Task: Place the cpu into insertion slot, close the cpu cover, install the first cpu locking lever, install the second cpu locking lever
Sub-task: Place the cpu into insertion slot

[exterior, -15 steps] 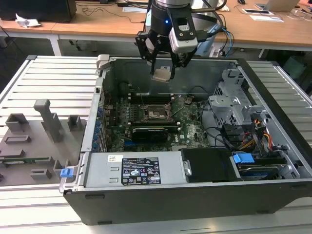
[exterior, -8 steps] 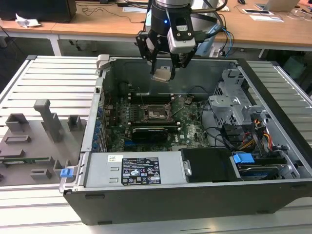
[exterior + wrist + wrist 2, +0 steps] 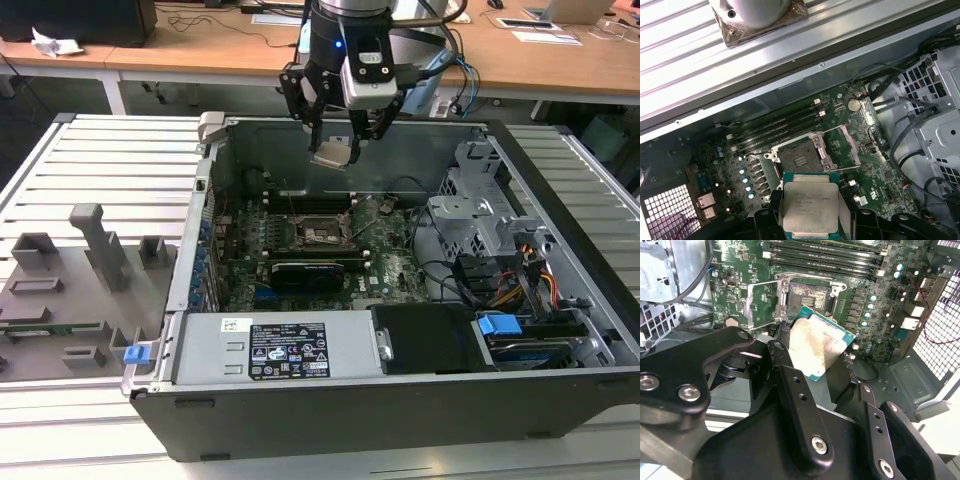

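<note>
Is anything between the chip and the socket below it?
Nothing: in the first wrist view the held cpu hangs over the open slot, and the gap is bare.

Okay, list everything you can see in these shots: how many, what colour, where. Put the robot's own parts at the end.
table: one, pale grey, ribbed, under the case.
computer case: one, dark grey, lying open on the table.
motherboard: one, green, on the case floor.
insertion slot: one, dark with a metal rim, mid-board, empty.
cpu cover: one, silver metal frame, swung open beside the slot.
RAM slots: several, black, alongside the slot.
graphics card: one, black, on the board next to the slot.
power supply: one, grey, labelled, by the case's near wall.
fixtures: several, grey, on the table at the exterior view's left.
cpu: one, silver-grey top, held above the board, not seated.
gripper: one, black, shut on the cpu over the case.
</note>
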Robot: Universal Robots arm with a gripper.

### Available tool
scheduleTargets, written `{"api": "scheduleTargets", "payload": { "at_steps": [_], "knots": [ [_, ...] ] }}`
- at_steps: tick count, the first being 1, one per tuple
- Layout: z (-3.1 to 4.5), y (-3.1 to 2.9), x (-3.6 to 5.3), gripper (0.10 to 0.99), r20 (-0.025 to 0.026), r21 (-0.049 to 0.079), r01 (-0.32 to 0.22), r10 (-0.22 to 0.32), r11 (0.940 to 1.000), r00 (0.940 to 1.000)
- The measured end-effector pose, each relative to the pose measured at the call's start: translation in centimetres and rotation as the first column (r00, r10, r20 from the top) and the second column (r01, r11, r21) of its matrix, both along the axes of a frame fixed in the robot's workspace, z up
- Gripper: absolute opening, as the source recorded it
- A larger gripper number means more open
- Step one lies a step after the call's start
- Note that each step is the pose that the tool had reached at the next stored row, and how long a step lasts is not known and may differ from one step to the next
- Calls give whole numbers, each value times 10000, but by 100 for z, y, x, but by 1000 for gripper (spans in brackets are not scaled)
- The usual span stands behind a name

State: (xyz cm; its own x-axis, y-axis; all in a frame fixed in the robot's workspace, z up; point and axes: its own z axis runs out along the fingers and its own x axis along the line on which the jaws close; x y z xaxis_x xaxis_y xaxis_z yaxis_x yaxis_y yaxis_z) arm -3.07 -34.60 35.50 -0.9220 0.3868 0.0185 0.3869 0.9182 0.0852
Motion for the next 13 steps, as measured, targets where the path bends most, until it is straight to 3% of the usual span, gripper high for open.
{"api": "scheduleTargets", "payload": {
  "at_steps": [13],
  "knots": [
    [-1, 0, 0, 533, 0, 0, 685, -685, 9977, 9977]
  ]
}}
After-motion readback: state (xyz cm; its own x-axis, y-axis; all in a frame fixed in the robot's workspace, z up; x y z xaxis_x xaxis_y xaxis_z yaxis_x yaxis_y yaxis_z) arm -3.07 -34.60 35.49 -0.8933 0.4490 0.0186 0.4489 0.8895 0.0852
